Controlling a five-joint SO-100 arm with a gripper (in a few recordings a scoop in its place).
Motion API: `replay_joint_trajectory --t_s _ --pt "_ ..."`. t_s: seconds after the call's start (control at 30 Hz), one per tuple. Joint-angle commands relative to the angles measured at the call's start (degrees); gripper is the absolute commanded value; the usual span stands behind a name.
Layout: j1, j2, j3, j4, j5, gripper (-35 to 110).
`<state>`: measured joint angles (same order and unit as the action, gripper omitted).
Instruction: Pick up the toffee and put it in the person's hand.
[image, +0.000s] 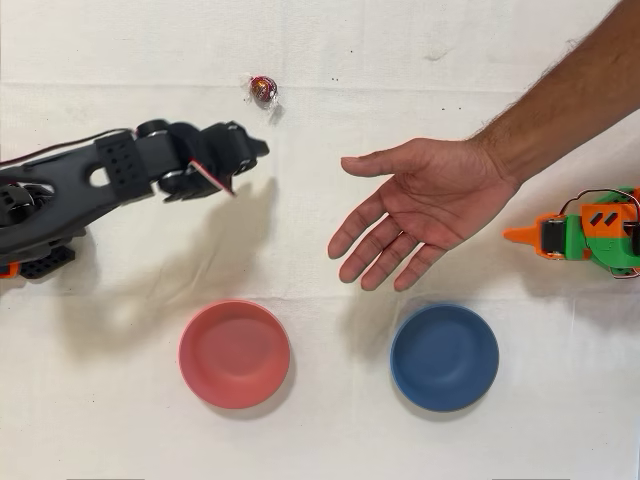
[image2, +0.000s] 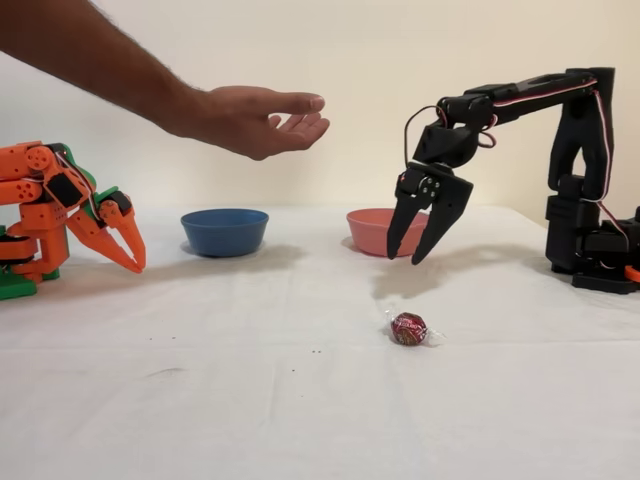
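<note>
The toffee (image: 263, 90) (image2: 409, 328), a small round sweet in shiny red foil with clear twisted ends, lies on the white cloth. My black gripper (image: 248, 166) (image2: 405, 256) hangs open above the cloth, fingers pointing down, short of the toffee and with nothing between them. In the overhead view the toffee lies a little above and right of the fingertips. The person's hand (image: 415, 207) (image2: 262, 118) is held palm up in the air, open, away from my gripper.
A pink bowl (image: 234, 353) (image2: 371, 229) and a blue bowl (image: 444, 357) (image2: 224, 230) stand on the table. The idle orange arm (image: 590, 232) (image2: 70, 210) rests at the side beneath the person's forearm.
</note>
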<state>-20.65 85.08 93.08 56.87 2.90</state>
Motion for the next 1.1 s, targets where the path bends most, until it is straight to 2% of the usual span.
replay_joint_trajectory --t_s 0.0,0.57,1.07 --pt "-2.72 -0.18 -7.91 0.79 1.58 16" --pt "-9.58 -14.5 -22.41 1.23 5.54 18" --pt "-11.95 -23.03 -28.39 0.44 8.53 19"
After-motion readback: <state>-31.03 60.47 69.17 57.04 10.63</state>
